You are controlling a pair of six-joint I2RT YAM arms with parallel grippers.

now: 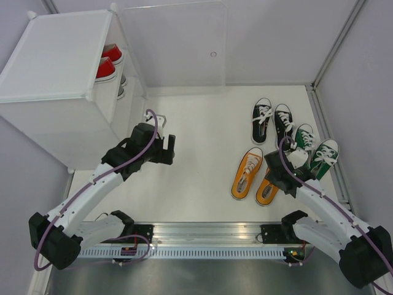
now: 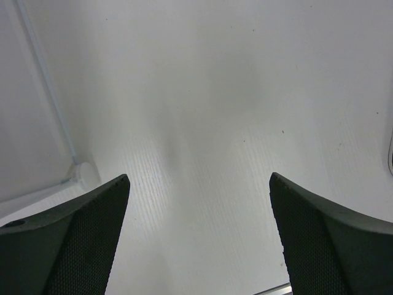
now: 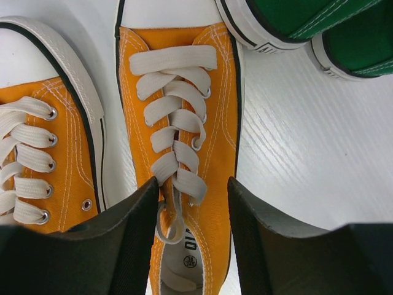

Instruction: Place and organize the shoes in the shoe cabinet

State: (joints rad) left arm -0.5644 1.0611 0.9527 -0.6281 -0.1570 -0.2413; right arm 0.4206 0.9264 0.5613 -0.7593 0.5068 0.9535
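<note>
Two orange shoes lie on the right of the table, one to the left of the other. My right gripper is down on the right-hand one, jaws partly closed astride its right side. One finger sits at the laces by the tongue and the other outside the wall, and the canvas between them is not squeezed. My left gripper hangs wide open and empty over bare table near the shoe cabinet. Red shoes sit on its shelves.
A black pair and a green pair lie behind the orange shoes. A grey shoe shows under the red ones. The clear door panel stands open at the back. A rail edges the right side.
</note>
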